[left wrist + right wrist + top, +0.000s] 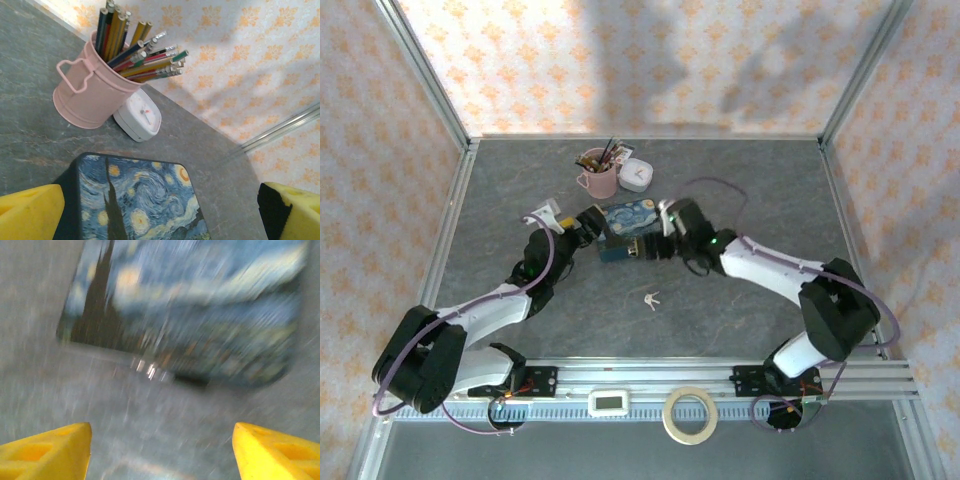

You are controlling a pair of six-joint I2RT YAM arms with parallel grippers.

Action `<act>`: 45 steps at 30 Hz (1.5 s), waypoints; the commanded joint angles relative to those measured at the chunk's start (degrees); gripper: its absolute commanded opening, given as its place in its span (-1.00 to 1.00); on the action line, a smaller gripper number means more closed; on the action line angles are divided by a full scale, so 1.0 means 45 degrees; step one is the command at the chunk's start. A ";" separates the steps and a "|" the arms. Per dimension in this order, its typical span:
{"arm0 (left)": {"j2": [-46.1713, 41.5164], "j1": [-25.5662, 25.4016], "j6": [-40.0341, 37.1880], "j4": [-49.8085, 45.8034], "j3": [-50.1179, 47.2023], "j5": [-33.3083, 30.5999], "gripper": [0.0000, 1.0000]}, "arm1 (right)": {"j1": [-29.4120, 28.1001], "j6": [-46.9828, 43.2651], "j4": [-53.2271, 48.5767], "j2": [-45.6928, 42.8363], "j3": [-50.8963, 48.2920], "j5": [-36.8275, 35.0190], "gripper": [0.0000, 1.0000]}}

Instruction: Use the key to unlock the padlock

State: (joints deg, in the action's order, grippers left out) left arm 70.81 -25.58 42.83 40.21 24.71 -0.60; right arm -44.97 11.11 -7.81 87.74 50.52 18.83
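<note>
The left jaws stand released, their yellow foam pads spread wide. Between them lies the rectangular blue-and-yellow Starry Night tin, close to one pad and clear of the other. Beyond the tin stand a pink metal mug of pencils and brushes and a small white clock.

The right jaws are also released, with nothing between their yellow fingers. Just ahead of them, at the foot of the tin, is a small dark shape with silver glints. It is probably the tiny dark padlock, but the blur prevents certainty.

The small bunch of pale silvery keys lies on the grey counter, behind both jaws and well apart from them, toward the arm bases.

The keys look light, stiff, thin and slippery, and they lie flat. Pinching one by its broad bow, leaving the blade free, seems best. The padlock should be hard and light, so it is likely to skate unless it is held by the body.
</note>
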 commanded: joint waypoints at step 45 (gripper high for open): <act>-0.2029 -0.0318 0.1066 -0.0576 -0.0950 -0.1253 0.98 | -0.0710 0.0362 -0.2179 0.1642 0.1148 -0.2343 0.27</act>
State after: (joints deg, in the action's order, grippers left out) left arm 62.59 -26.28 47.11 38.13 20.88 -6.46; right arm -47.09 12.36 -9.47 97.12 56.45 15.55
